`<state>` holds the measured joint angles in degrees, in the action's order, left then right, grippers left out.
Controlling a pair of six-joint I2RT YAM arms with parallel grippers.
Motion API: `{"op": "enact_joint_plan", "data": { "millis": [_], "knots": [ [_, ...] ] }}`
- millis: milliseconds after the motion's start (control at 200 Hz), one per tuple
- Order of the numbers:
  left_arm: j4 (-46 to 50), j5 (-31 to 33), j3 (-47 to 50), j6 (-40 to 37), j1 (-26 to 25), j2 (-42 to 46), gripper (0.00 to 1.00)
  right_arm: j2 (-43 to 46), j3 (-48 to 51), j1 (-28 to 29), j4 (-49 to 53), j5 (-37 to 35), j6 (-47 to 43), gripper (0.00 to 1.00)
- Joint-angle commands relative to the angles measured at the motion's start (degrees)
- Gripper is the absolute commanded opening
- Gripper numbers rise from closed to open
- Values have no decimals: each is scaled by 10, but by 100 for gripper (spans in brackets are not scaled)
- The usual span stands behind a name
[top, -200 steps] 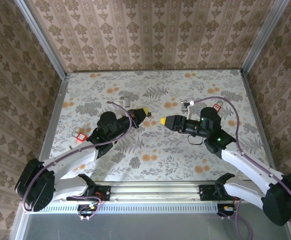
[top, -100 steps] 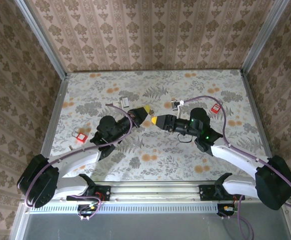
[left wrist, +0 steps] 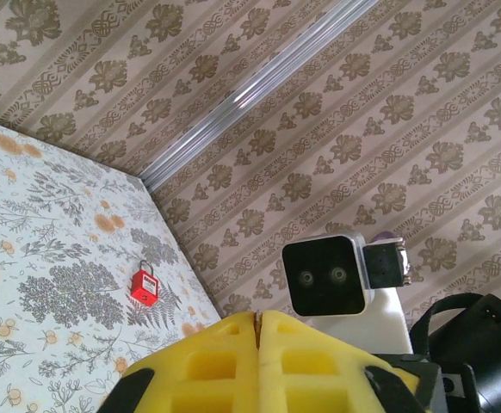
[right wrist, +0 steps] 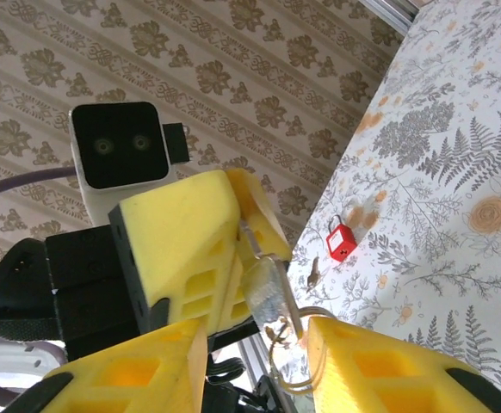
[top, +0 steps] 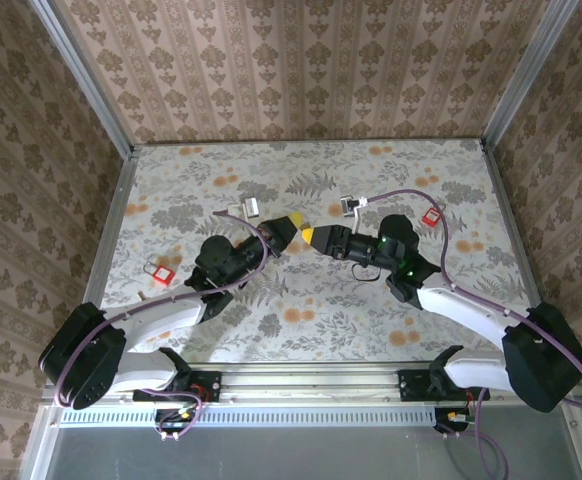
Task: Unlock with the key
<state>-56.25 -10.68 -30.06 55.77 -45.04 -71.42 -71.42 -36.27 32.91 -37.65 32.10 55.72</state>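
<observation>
The flat table with its grey-and-orange floral cloth (top: 371, 300) lies under both arms, which meet over its middle. The left gripper (top: 289, 226) has its yellow foam fingers (left wrist: 225, 361) pressed together, clamping the small silver metal key (right wrist: 268, 288), whose head sticks out past their tips with a thin wire ring (right wrist: 295, 368) hanging from it. The right gripper (top: 309, 237) faces it tip to tip, its yellow fingers (right wrist: 380, 366) apart on either side of that key and ring; contact cannot be told. One small red padlock (top: 431, 217) lies behind the right fingers, another red padlock (top: 161, 272) well behind the left fingers.
</observation>
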Motion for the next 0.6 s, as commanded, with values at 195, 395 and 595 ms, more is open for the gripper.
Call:
{"op": "enact_joint_plan", "data": {
  "millis": [195, 395, 595],
  "knots": [
    [-36, -6, 14, 3, -6, 1, 0, -14, -23, 2, -39, -1, 8, 28],
    [-54, -4, 22, 6, -5, -9, 0, -14, -20, 2, -51, -1, 14, 24],
    [-65, 4, 29, 5, -5, -11, 0, -15, -15, 2, -61, -2, 22, 16]
  ]
}}
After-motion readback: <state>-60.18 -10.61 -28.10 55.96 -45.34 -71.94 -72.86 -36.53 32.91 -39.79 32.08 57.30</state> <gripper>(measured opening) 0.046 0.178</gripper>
